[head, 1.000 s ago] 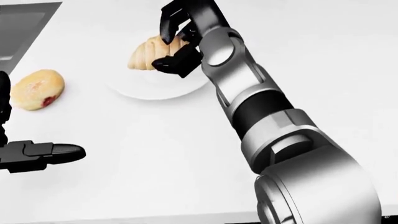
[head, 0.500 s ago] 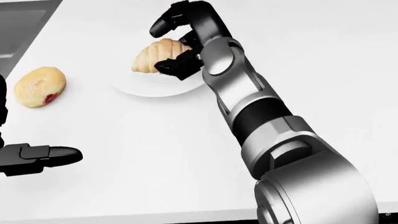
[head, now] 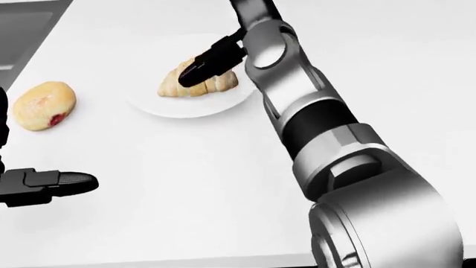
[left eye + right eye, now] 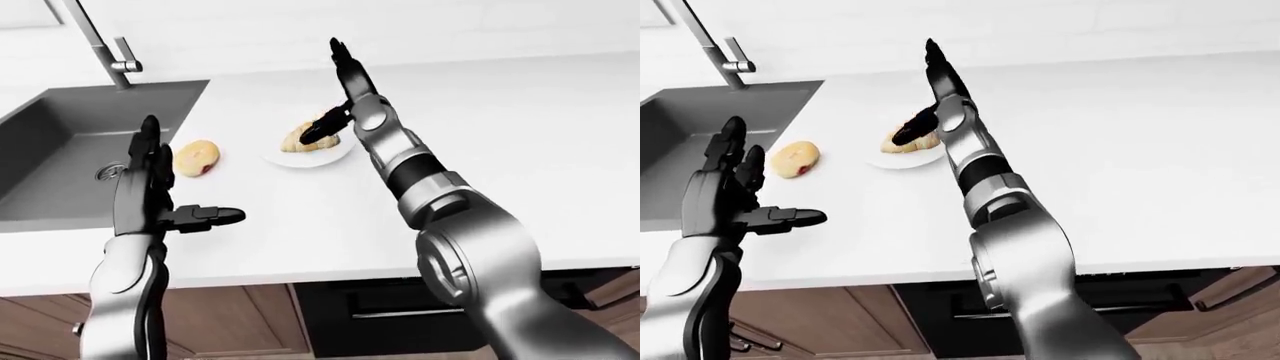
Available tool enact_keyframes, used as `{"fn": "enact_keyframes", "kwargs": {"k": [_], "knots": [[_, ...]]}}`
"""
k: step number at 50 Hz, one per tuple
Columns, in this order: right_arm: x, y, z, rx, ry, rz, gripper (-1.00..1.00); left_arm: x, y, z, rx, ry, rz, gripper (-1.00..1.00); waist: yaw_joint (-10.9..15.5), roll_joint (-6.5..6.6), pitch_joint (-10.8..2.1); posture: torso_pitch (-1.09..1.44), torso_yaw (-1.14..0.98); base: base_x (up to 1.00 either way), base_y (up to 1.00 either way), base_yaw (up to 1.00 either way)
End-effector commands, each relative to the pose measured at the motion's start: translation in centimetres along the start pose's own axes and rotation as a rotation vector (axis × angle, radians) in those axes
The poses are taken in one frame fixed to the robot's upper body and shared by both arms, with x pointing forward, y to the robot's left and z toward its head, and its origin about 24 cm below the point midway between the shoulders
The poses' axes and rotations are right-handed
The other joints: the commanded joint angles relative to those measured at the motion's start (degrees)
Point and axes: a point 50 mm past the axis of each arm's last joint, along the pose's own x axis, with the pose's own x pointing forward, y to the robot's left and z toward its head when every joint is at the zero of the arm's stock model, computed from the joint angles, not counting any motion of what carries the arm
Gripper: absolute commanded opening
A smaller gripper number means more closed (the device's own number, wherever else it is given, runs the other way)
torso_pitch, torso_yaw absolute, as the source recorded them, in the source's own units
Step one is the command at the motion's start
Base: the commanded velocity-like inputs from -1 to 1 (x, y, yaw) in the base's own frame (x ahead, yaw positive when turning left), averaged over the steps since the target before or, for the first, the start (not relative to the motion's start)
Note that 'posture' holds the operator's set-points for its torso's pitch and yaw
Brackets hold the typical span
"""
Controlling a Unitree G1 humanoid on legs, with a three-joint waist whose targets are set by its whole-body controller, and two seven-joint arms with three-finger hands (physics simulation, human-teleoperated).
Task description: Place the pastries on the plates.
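A croissant (image 3: 199, 82) lies on a white plate (image 3: 178, 107) on the white counter. My right hand (image 4: 338, 94) is open just above it: the fingers point up and away, and the black thumb (image 3: 210, 63) stretches over the croissant without closing on it. A jam doughnut (image 3: 43, 105) lies on the bare counter left of the plate. My left hand (image 4: 175, 193) is open and empty, held upright near the counter's lower left, below the doughnut, with its thumb (image 3: 53, 184) pointing right.
A grey sink (image 4: 60, 150) with a faucet (image 4: 100, 41) lies to the left of the doughnut. The counter's near edge runs along the bottom, with a dark oven (image 4: 360, 307) and wooden cabinets (image 4: 230, 322) under it.
My right hand has opened and let go of the croissant, its fingers swinging up. The croissant now rests on the plate. The left hand has hardly moved.
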Motion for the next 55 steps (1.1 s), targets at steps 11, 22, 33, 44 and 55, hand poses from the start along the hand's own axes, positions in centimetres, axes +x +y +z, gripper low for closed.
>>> {"fn": "enact_keyframes", "kwargs": {"k": [11,22,33,44,55], "knots": [[-0.8,-7.9,7.9,0.142,-0.240,-0.183,1.00,1.4,0.6,4.1,0.052,-0.114,0.000,1.00,0.1,-0.05,-1.14,0.00,0.00,0.00,0.00,0.00],[-8.2,-12.6,4.3,0.296,-0.199,-0.408,1.00,6.8,2.0,6.6,0.149,-0.088,0.003,1.00,0.6,-0.91,-0.46,0.00,0.00,0.00,0.00,0.00],[-12.8,-15.5,4.6,0.286,-0.208,-0.512,1.00,12.8,2.3,6.8,0.155,-0.061,-0.001,1.00,0.4,-1.12,-0.60,0.00,0.00,0.00,0.00,0.00],[-15.1,-16.7,3.5,0.283,-0.184,-0.581,1.00,15.4,2.8,4.4,0.248,0.035,0.029,1.00,0.3,-1.82,-1.09,0.00,0.00,0.00,0.00,0.00],[-14.8,-16.6,3.1,0.281,-0.179,-0.586,1.00,15.4,2.8,3.1,0.273,0.147,-0.058,1.00,0.2,-1.63,-1.02,0.00,0.00,0.00,0.00,0.00]]}}
